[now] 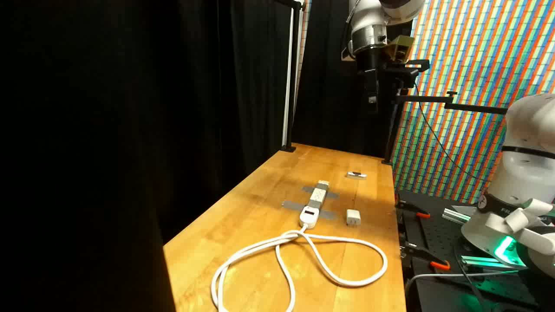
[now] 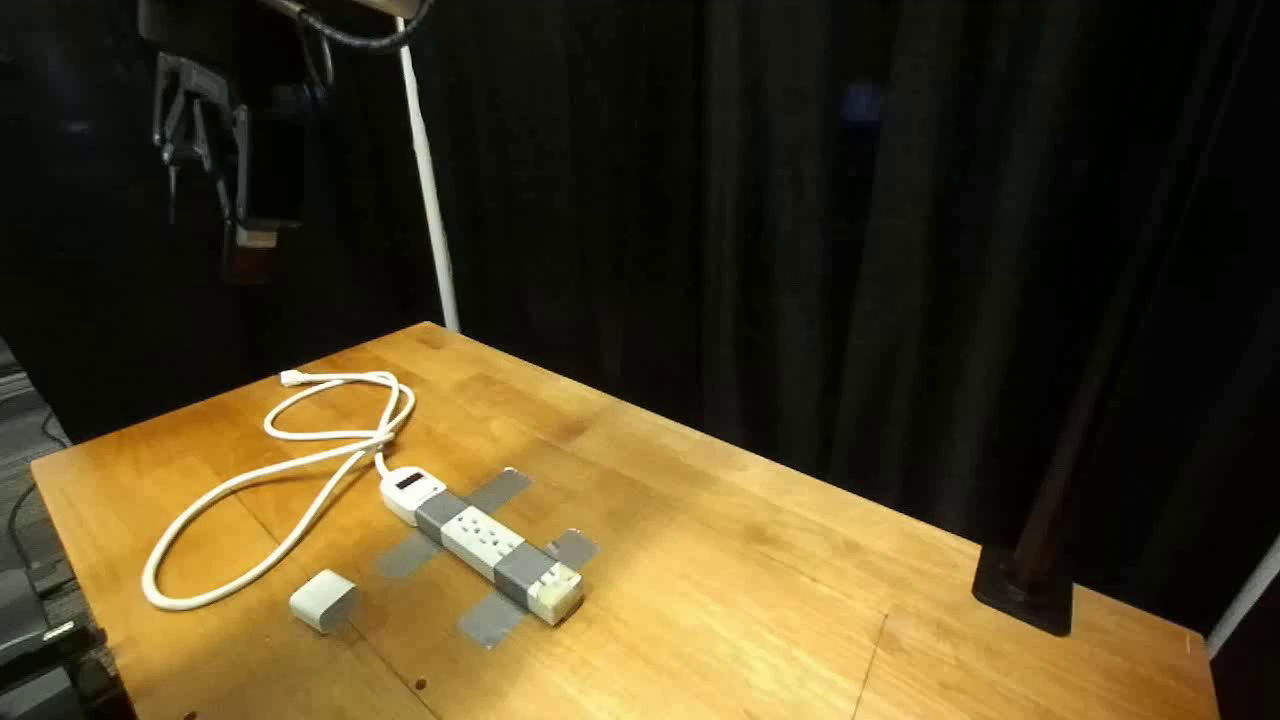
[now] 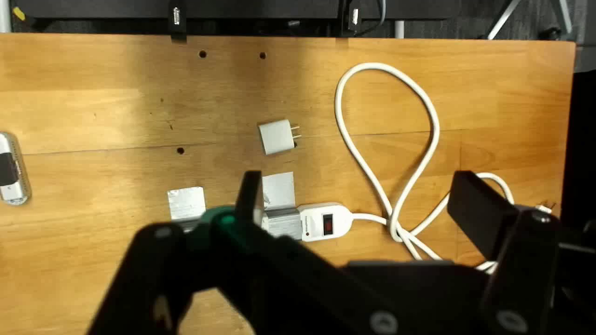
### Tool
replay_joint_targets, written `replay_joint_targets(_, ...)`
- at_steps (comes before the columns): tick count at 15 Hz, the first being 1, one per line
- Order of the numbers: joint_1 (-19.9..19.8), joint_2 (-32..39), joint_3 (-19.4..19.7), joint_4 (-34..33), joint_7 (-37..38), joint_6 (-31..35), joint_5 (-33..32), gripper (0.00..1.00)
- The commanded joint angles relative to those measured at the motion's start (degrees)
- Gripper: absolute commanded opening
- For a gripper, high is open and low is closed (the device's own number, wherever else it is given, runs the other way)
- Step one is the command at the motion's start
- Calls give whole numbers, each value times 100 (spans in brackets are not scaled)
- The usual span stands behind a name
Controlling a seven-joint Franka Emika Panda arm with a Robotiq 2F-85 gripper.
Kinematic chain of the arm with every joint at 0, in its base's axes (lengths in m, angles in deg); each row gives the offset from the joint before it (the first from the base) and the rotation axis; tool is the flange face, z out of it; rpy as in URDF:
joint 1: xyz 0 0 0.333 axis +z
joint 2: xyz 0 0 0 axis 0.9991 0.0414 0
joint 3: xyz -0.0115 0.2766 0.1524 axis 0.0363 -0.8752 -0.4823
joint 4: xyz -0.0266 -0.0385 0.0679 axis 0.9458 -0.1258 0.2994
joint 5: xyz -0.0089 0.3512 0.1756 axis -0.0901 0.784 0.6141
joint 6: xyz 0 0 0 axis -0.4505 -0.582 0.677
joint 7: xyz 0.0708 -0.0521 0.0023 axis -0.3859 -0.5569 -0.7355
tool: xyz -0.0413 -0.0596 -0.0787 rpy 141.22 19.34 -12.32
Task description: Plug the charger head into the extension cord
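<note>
The white charger head (image 3: 276, 137) lies on the wooden counter (image 2: 720, 620); in the wrist view its two thin metal prongs (image 3: 296, 136) point right; in an exterior view it sits to the right of the white power strip (image 1: 318, 195), near it but not touching; gray tape (image 2: 526, 572) goes over the power strip and down onto the counter on both sides; a red switch (image 3: 328, 224) shows at one end, where the thick white cord (image 1: 355, 284) comes out and makes a big loop, on the near part in that exterior view; the tool (image 3: 358, 200) hangs high over the counter, its two fingers (image 3: 483, 217) wide apart in the wrist view; in the same exterior view, a small white thing (image 1: 356, 176) with a dark middle lies far off on the right, and a black curtain (image 1: 195, 108) hangs on the left.
</note>
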Motion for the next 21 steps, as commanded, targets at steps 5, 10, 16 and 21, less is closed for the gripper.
replay_joint_targets(5,-94,-10,-83,-45,-25,-12,22,100)
replay_joint_targets(10,27,565,-23,-39,-1367,-317,-391,100)
replay_joint_targets(16,8,1770,-124,247,-3028,704,-902,100)
replay_joint_targets(21,-39,2773,-429,225,-4000,1558,-1414,100)
